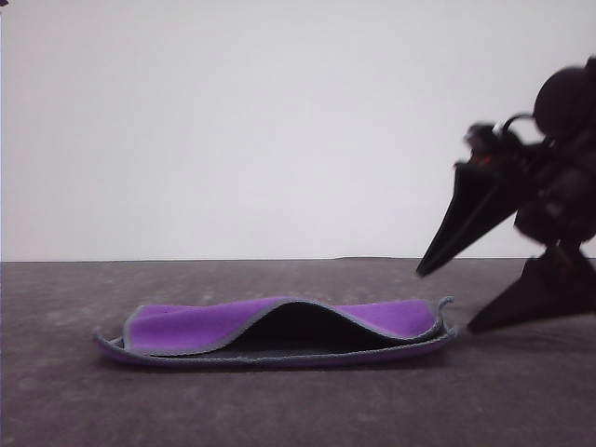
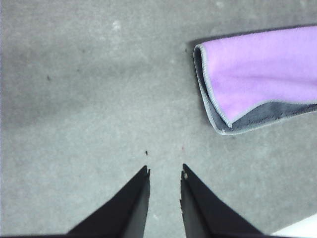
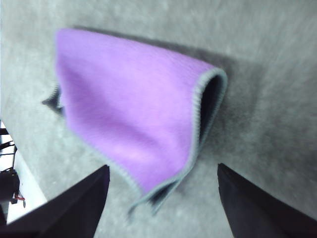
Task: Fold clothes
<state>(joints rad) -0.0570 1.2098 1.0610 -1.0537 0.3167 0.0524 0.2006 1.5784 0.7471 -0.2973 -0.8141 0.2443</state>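
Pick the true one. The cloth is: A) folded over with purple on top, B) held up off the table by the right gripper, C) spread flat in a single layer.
A: the cloth lies doubled on the table, purple up; the open right gripper holds nothing.

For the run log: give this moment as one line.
cloth: folded, purple up, on table | left gripper: open, empty | right gripper: open, empty, beside cloth

A plain, evenly lit white wall (image 1: pixel 279 121) rises behind a dark grey, felt-like tabletop (image 1: pixel 279 400) with faint specks.
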